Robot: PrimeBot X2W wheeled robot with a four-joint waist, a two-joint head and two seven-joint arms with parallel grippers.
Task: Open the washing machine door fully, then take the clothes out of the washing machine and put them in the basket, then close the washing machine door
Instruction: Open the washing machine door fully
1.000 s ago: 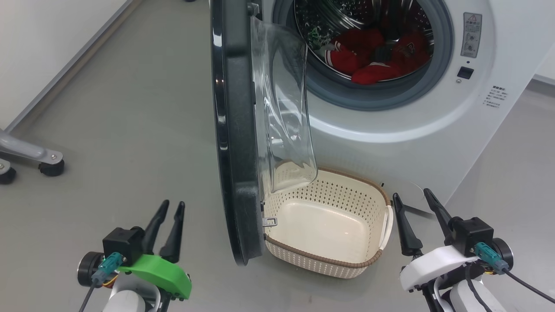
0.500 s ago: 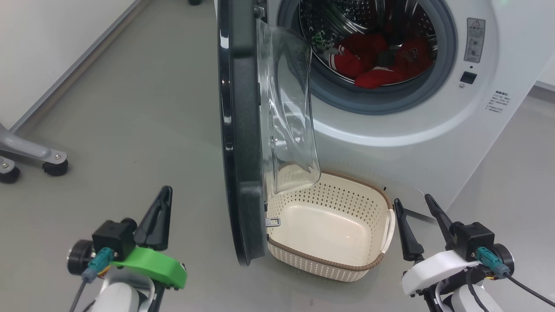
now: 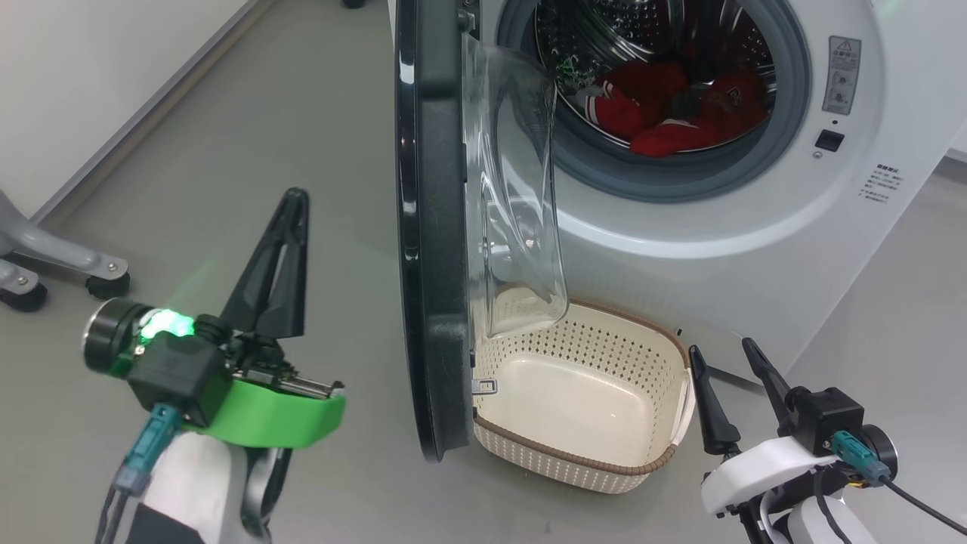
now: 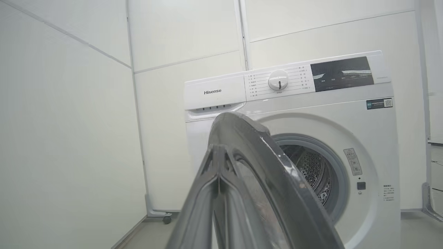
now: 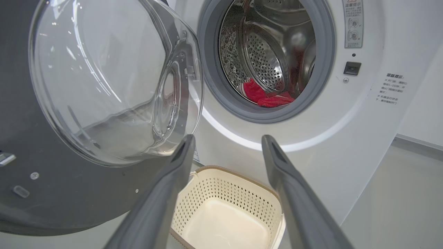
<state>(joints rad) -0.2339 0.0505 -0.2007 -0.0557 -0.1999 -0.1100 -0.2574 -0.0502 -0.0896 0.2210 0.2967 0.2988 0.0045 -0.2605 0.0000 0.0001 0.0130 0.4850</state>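
**Item 1.** Washing machine door (image 3: 432, 227): large, round, glossy black, with a clear glass bowl (image 3: 514, 189) bulging from its inner face. It stands swung out about square to the front of the washing machine (image 3: 755, 227), a big white front-loader with a grey rubber seal and a perforated steel drum (image 3: 604, 23). The opening step looks largely done. Whether the door can swing wider cannot be told.

**Item 2.** Clothes (image 3: 665, 113): bright red fabric with white stripes, heaped low in the drum. None removed.

**Item 3.** Basket (image 3: 574, 453): small, cream, perforated plastic with a brown woven-look rim. It sits on the grey floor (image 3: 227, 151) just before the machine, its left part under the door's bowl. Nothing in it.

**Item 4.** Left gripper (image 3: 295, 198): long dark fingers pressed together on nothing, raised to the left of the door's outer face, apart from it.

**Item 5.** Right gripper (image 3: 720, 349): fingers spread, holding nothing, just beside the basket's white right handle (image 3: 686, 408).

**Outstanding:** all of the unloading, then closing the door.
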